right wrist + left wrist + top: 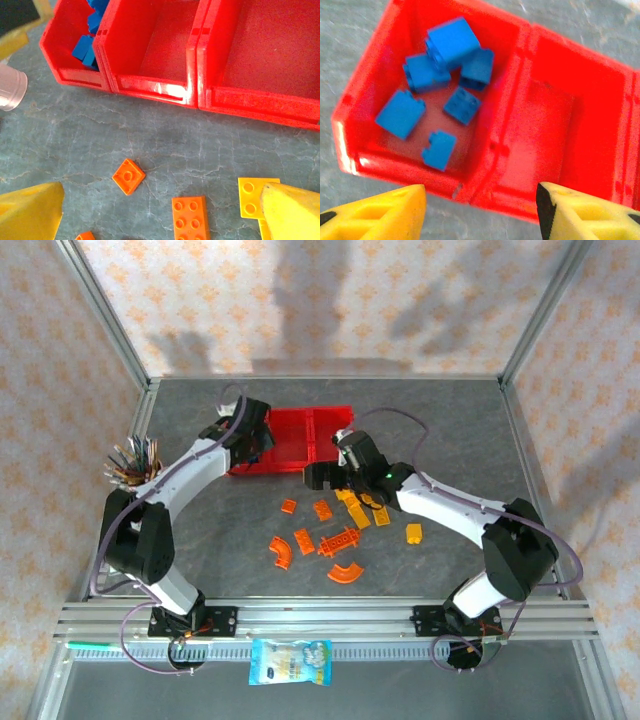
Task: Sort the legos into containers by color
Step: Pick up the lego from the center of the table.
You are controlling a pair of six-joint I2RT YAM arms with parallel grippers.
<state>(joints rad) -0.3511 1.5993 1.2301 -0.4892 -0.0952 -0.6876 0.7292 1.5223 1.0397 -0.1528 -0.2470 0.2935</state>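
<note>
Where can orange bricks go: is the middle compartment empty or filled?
Empty: the middle compartment shows bare red floor; the blue bricks lie in its neighbour.

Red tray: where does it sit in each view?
Top external: tray upper centre, beyond the loose bricks.
Left wrist: tray across the upper frame.
Right wrist: tray along the top edge.
Landmark: blue bricks in its left compartment, both wrist views.

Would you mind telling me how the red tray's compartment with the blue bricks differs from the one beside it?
In the red translucent plastic tray, the end compartment holds six small blue plastic bricks; the middle compartment holds none, its floor bare. The end compartment has one neighbour; the middle compartment sits between two. Both are oblong, low-walled and red.
</note>
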